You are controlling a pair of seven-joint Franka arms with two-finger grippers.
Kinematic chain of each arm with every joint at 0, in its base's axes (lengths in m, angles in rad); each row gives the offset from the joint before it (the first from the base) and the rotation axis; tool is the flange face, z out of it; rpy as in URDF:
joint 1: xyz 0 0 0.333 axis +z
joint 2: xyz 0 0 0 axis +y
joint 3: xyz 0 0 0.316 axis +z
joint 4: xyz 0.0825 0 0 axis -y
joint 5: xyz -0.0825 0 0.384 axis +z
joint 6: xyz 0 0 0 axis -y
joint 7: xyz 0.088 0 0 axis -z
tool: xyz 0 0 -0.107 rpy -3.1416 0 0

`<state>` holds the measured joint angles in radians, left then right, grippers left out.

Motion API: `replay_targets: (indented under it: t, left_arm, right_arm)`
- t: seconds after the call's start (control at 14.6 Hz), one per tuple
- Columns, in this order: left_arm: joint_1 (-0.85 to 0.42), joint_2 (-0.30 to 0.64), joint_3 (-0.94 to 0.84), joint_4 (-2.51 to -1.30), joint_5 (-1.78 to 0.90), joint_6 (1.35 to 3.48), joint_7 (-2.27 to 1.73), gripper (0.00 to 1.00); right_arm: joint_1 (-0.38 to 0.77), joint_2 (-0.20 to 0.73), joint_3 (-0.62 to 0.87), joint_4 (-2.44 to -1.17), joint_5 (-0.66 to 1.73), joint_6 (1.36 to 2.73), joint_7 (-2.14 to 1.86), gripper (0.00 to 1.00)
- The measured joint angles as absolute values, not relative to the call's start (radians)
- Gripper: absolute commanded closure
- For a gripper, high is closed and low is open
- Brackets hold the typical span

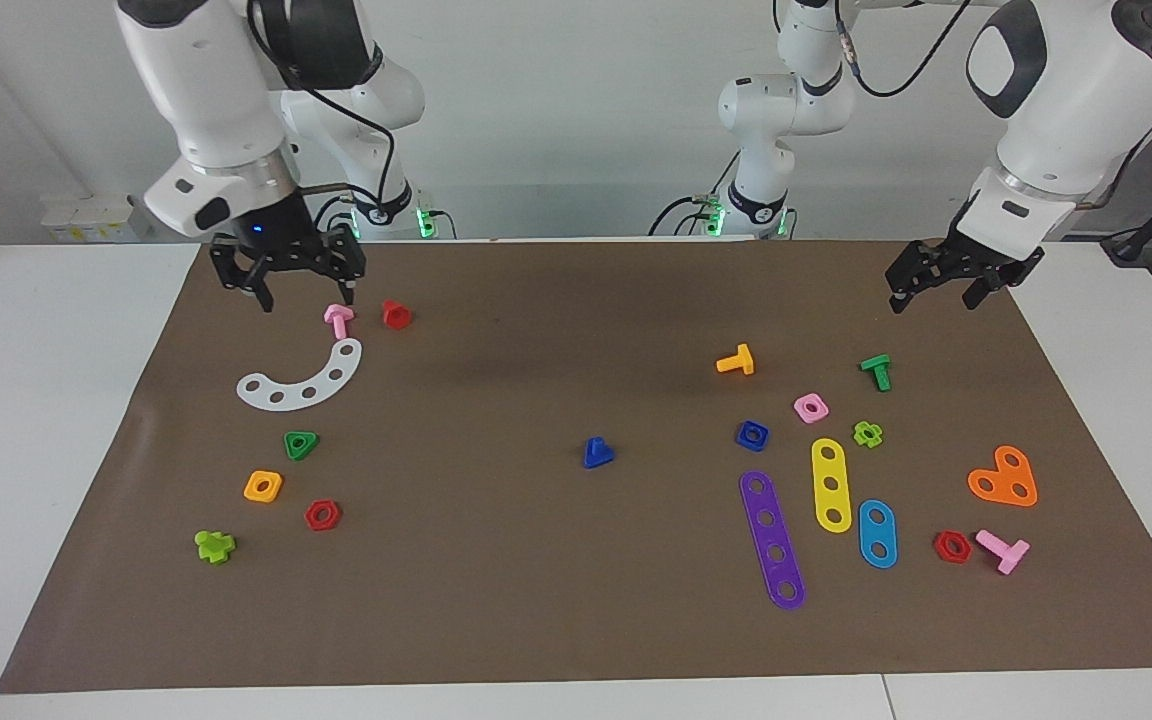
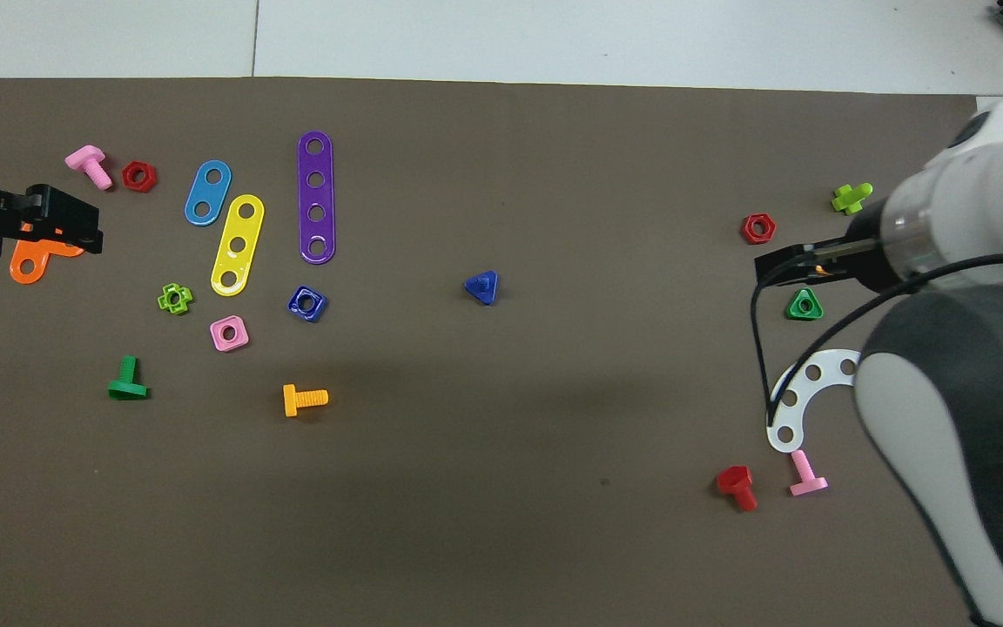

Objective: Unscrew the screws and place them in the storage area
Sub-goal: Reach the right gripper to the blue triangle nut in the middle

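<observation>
Near the table's middle, in the facing view, the blue bolt (image 1: 597, 453) is seen apart from its blue nut (image 1: 752, 435), so unscrewing is judged done; the right gripper (image 1: 305, 293), fingers spread, hangs over the pink bolt (image 1: 338, 319) near the robots' edge. From overhead, the left gripper (image 2: 75, 228), fingers apart, is held waiting over the orange plate (image 2: 30, 263) at the left arm's edge.

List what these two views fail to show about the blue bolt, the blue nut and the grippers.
- Blue bolt: thread too small to see in either view.
- Blue nut: inner thread too small.
- Right gripper: overhead view hides part of it behind a cable.
- Left gripper: overhead view cuts it at the edge; it covers part of the orange plate.
</observation>
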<state>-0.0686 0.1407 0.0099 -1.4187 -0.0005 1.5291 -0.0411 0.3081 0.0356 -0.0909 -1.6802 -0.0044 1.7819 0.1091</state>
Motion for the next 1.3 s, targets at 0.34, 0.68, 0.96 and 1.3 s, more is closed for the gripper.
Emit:
replay_targets:
  t: [0.34,0.68,0.96,1.3]
  left_arm:
    - [-0.068,0.14,0.012,-1.419,-0.001,1.529,-0.041,0.0]
    - [-0.068,0.14,0.012,-1.419,-0.001,1.529,-0.042,0.0]
    - [-0.068,0.14,0.012,-1.419,-0.001,1.529,-0.042,0.0]
    - [-0.068,0.139,0.012,-1.42,-0.001,1.529,-0.042,0.0]
  right_arm:
    - [0.527,0.237,-0.085,-1.654,-0.004,2.019,0.401,0.0]
    - [0.635,0.439,-0.084,-1.569,-0.002,2.115,0.483,0.03]
    - [0.679,0.58,-0.084,-1.517,-0.003,2.213,0.518,0.15]
    - [0.676,0.625,-0.088,-1.508,-0.003,2.301,0.519,0.43]
